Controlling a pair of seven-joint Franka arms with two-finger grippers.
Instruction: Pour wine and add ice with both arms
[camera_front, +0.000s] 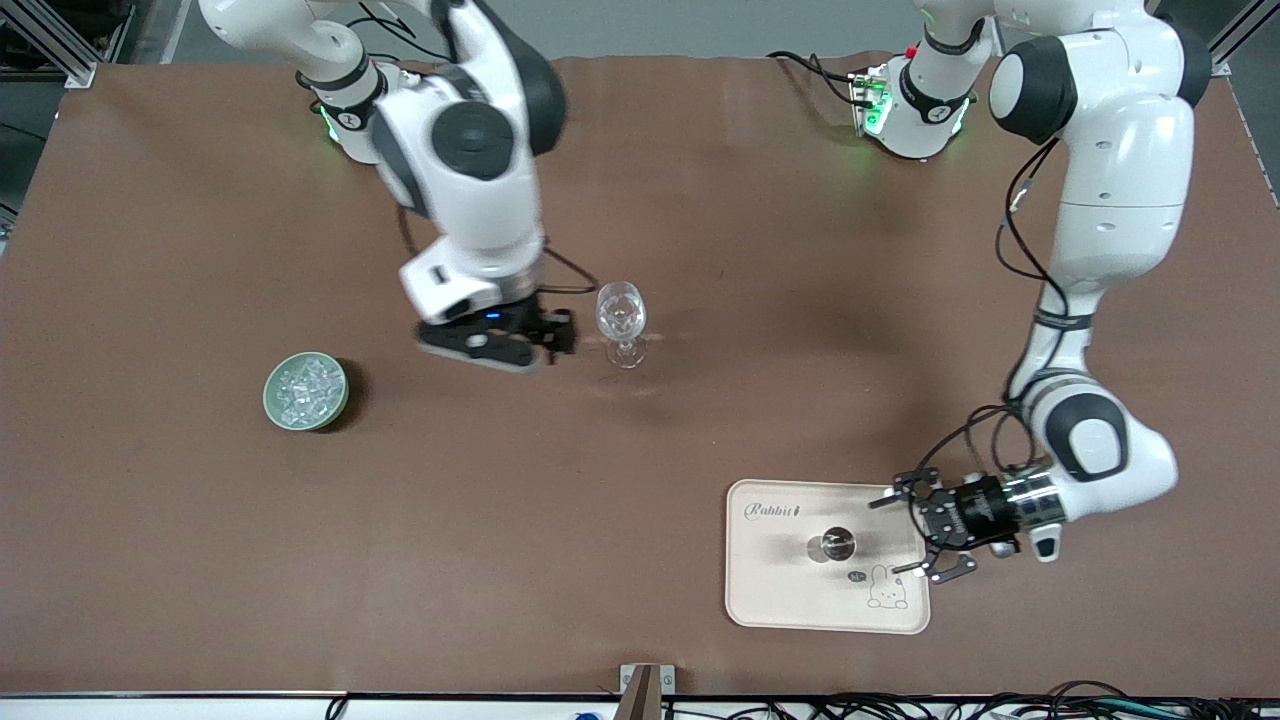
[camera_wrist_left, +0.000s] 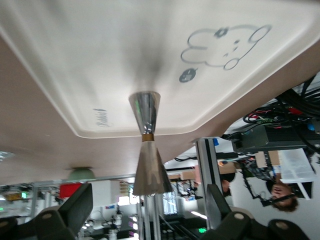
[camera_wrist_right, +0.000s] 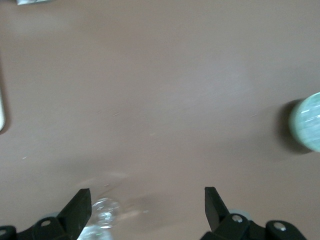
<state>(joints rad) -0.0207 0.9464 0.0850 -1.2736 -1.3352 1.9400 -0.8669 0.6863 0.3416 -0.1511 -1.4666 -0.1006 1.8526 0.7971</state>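
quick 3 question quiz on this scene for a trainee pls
1. True or false: the left pincer is shut on the steel cup.
2. What holds the ice? A) tray B) green bowl C) wine glass
3. Which item stands beside the right pincer?

Key:
1. False. Its fingers are open beside the cup, which stands free on the tray.
2. B. The ice sits in the green bowl, toward the right arm's end of the table.
3. The wine glass; the pincer is open and holds nothing.
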